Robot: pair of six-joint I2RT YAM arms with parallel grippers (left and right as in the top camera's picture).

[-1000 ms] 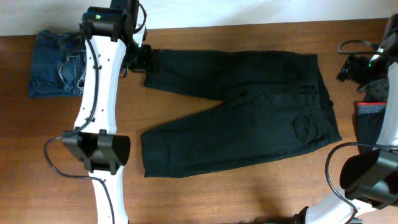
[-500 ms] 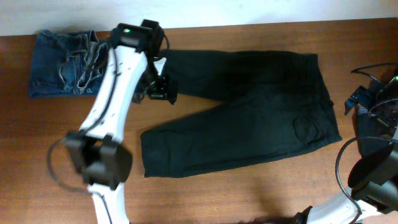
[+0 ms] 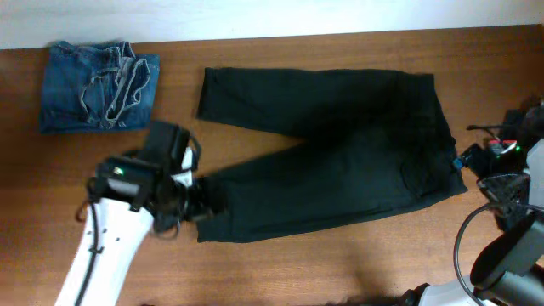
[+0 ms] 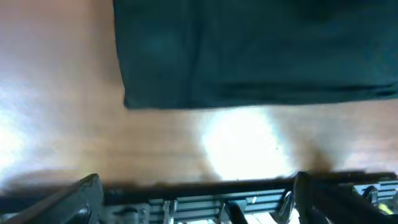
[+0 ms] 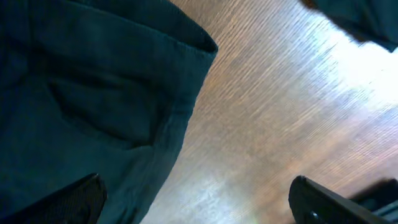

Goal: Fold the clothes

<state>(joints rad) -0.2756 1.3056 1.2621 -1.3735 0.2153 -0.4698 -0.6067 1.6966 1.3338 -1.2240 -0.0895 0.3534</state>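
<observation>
**Clothes.** Black trousers (image 3: 340, 144) lie spread flat on the tabletop (image 3: 340, 272), with the waistband to the right and both legs running left. The far leg ends near the far edge. The near leg's cuff (image 4: 249, 56) lies toward the near left. Folded blue jeans (image 3: 93, 85) sit in the far left corner, apart from the trousers.

**Left pincer** (image 4: 196, 183). It hovers just left of the near leg's cuff, jaws wide apart and holding nothing. Bare wood shows between its fingers (image 4: 84, 196).

**Right pincer** (image 5: 196, 186). It is at the right end of the trousers, beside the waistband corner and the back pocket (image 5: 93, 106). Its jaws are likewise fully spread and empty.

**Other.** Another dark cloth (image 5: 367, 18) shows at the top right corner of the right wrist view. What it is cannot be told.
</observation>
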